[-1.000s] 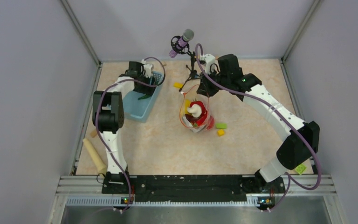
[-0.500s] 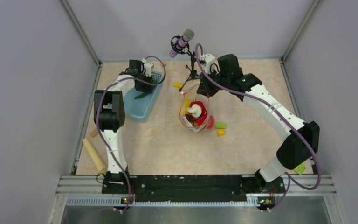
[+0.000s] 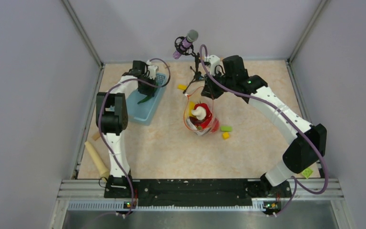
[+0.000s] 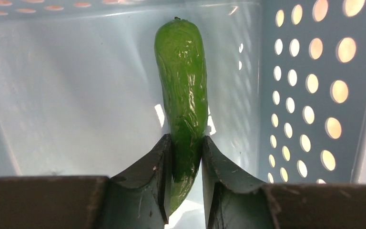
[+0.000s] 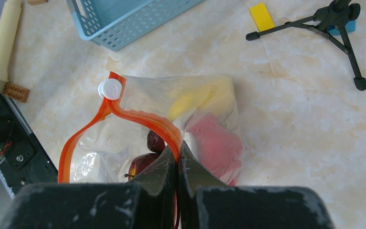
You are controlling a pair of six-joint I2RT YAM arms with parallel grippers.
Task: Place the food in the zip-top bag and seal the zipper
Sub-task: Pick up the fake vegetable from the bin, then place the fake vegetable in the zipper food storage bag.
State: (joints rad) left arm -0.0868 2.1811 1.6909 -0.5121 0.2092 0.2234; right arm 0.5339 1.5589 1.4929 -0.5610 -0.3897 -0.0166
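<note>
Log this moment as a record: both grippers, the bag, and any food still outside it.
left gripper: closed on the green toy vegetable, inside the light-blue basket
right gripper: pinching the zipper
zip-top bag: mouth open, unsealed
inside bag: banana, tomato
white slider: at one end of the zipper

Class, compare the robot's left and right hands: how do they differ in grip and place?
The left hand grips a green vegetable; the right hand pinches the bag by its orange zipper. The left hand's jaws stand apart by the vegetable's width; the right hand's nearly meet. The left hand is inside the blue basket; the right hand is at the bag's mouth. Both are closed on something.
</note>
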